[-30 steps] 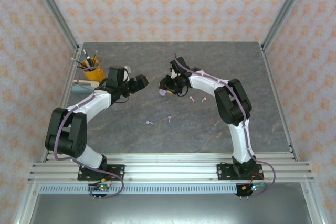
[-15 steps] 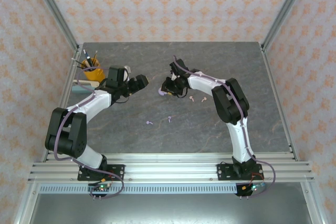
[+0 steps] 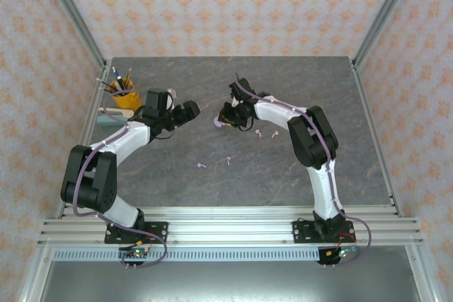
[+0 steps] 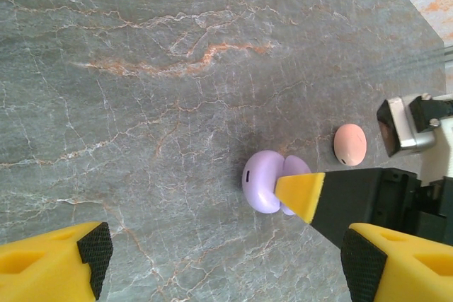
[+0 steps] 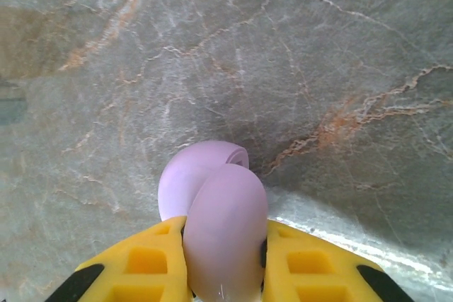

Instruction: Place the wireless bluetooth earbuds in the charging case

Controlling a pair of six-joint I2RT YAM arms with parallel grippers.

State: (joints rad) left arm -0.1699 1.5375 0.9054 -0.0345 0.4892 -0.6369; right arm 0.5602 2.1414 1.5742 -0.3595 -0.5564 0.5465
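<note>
- Top external view: the grey marbled tabletop [image 3: 297, 90] carries everything. A yellow cup of pens [image 3: 126, 98] stands at its far left, well apart from the work.
- The left claw [image 3: 190, 111] hovers left of centre, jaws spread wide with nothing between them.
- The right claw [image 3: 225, 119] sits just to its right, gripping the lilac charging case [image 5: 212, 203]. The yellow fingers [image 5: 141, 266] press against both sides of the raised lid.
- In the left wrist view, a salmon-pink case [image 4: 350, 143] lies on the tabletop near the lilac one, not touching it.
- All four buds lie loose on the tabletop, none in a case. The two salmon-pink earbuds [image 3: 258, 133] are just right of the right claw, and the two lilac earbuds [image 3: 202, 166] are nearer, around the middle.
- Risk: the hold is on a smooth, rounded lid, so the case could squirt out or the lid could snap shut under the squeeze.
- Risk: sliding the case rightward could knock the pink buds away.
- Risk: the buds are tiny and stemmed, so a slightly off-centre pinch would likely flick one aside rather than lift it.
</note>
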